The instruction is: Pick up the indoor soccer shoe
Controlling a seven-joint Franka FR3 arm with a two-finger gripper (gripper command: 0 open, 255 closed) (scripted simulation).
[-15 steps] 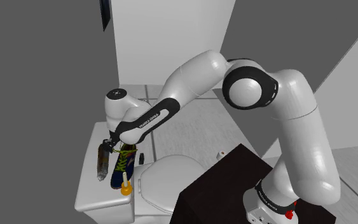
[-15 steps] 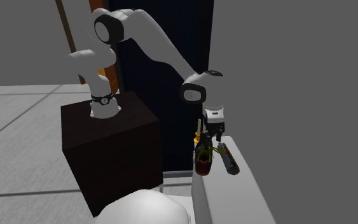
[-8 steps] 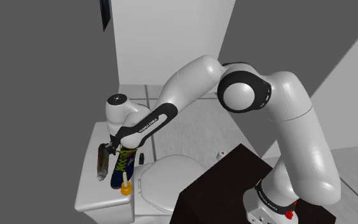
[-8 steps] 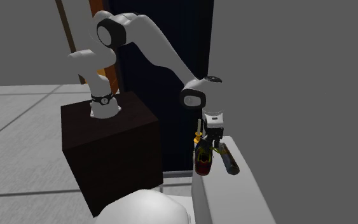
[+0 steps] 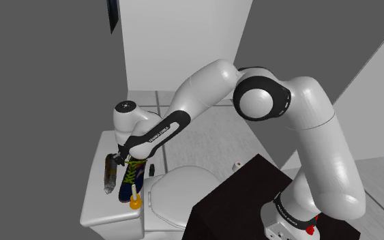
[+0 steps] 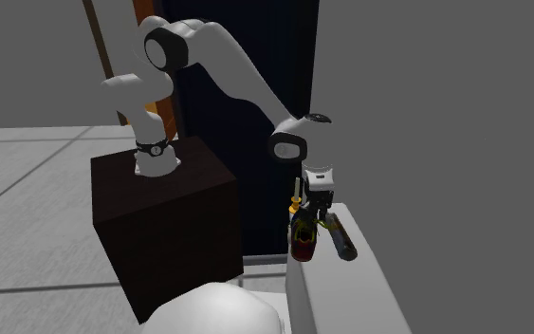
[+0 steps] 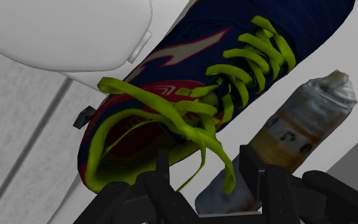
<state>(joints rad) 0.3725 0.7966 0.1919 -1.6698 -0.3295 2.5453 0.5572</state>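
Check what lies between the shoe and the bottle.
Wrist view: bare white tank top, crossed by the shoe's loose yellow-green lace near the gripper.

Shoe (image 5: 130,178) on the toilet tank (image 5: 95,208) along the edge by the toilet lid (image 5: 176,187), bottle (image 5: 108,174) lying just beside it on the wall side, small yellow object (image 5: 135,200) at its toe end, claw (image 5: 121,158) low over its heel end.

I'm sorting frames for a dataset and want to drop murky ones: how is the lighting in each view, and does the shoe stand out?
Shoulder view: even, flat light, no glare; the shoe stands out on the white toilet tank. Second exterior view: dim, the shoe a dark shape under the gripper. Wrist view: bright, lime laces vivid, the black fingers nearly featureless.
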